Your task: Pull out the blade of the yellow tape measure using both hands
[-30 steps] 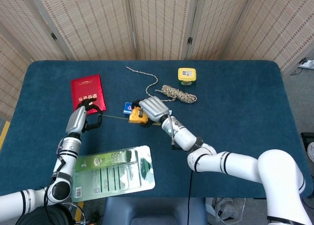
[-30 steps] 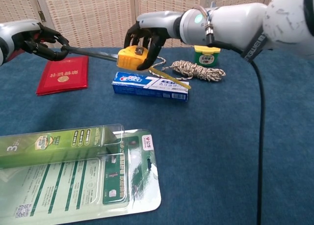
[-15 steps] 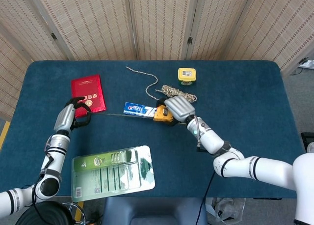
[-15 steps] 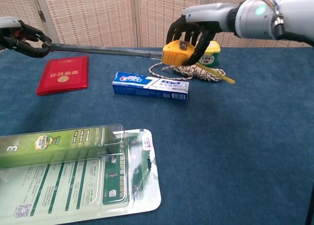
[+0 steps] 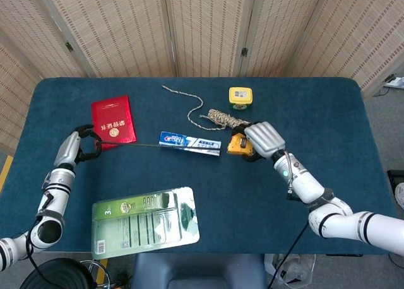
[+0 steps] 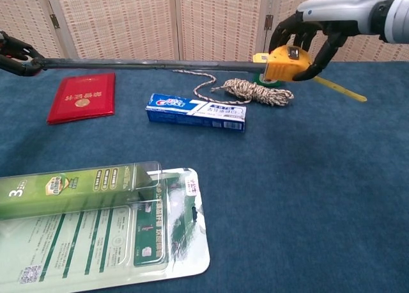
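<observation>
My right hand [image 5: 260, 139] [image 6: 308, 37] grips the yellow tape measure [image 5: 239, 146] [image 6: 285, 63] above the table, right of the rope coil. Its blade [image 5: 148, 145] [image 6: 147, 66] runs out long and straight to the left, passing over the toothpaste box. My left hand [image 5: 81, 146] [image 6: 16, 58] pinches the blade's end near the table's left side, left of the red booklet. A yellow strap [image 6: 342, 88] hangs from the tape measure to the right in the chest view.
A blue toothpaste box [image 5: 189, 142] [image 6: 195, 112] lies under the blade. A red booklet [image 5: 113, 119] [image 6: 83, 96], a rope coil [image 5: 224, 120] [image 6: 253, 90], a small yellow-lidded green tub [image 5: 240, 97] and a green blister pack [image 5: 145, 221] [image 6: 102, 226] also lie on the blue table [image 5: 315, 112].
My right hand has carried the tape measure to the right while my left hand drew the blade's end to the left. The pulled-out blade has grown much longer.
</observation>
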